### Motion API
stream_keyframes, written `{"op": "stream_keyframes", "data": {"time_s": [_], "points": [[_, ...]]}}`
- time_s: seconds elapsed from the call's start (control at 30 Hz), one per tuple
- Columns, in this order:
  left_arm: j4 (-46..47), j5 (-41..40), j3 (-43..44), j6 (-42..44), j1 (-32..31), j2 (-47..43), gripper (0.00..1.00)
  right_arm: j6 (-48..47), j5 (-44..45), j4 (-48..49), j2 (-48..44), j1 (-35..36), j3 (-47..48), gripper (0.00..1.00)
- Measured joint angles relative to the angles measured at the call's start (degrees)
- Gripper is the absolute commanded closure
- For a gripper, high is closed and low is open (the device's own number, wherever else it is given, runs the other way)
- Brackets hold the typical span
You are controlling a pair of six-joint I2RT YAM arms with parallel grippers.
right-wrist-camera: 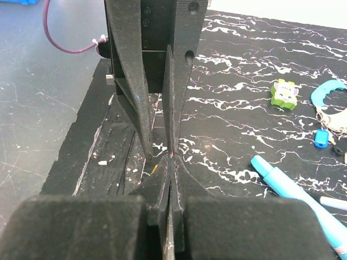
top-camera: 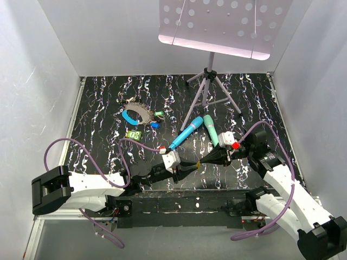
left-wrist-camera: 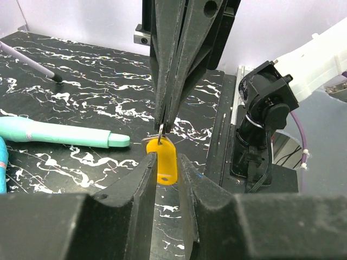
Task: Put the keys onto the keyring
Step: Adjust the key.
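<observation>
While both arms meet high over the near edge of the black white-veined table [top-camera: 108, 103], the large oval grey keyring with the bright blue curved part [top-camera: 135, 115] lies well apart from them, on the far left area. The step in hand seems to be a handover. The right gripper [left-wrist-camera: 164, 123] is clenched on the metal end of the small key with the yellow plastic head [left-wrist-camera: 162, 162], and the left gripper [left-wrist-camera: 164, 170] has its open fingers on both sides of that head, not yet closed on it as far as I can see. To do this well, I think the right jaws should let go only once the left grip is firm and square. The left wrist view shows the yellow head plainly. The right wrist view gives only a yellow sliver beside its own fingers. The top view gives only a yellow dot, but it alone shows the whole keyring.
</observation>
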Motion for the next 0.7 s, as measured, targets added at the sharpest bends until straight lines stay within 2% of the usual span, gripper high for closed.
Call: {"op": "stream_keyframes", "data": {"time_s": [0.6, 0.7], "points": [[0.24, -0.68, 0.26, 0.81, 0.0, 0.02, 0.83, 3.06, -0.22, 3.02, -0.11, 1.77, -0.9, 0.99], [0.33, -0.66, 0.26, 0.83, 0.0, 0.02, 0.87, 3.17, -0.22, 3.02, -0.11, 1.81, -0.9, 0.99]]}}
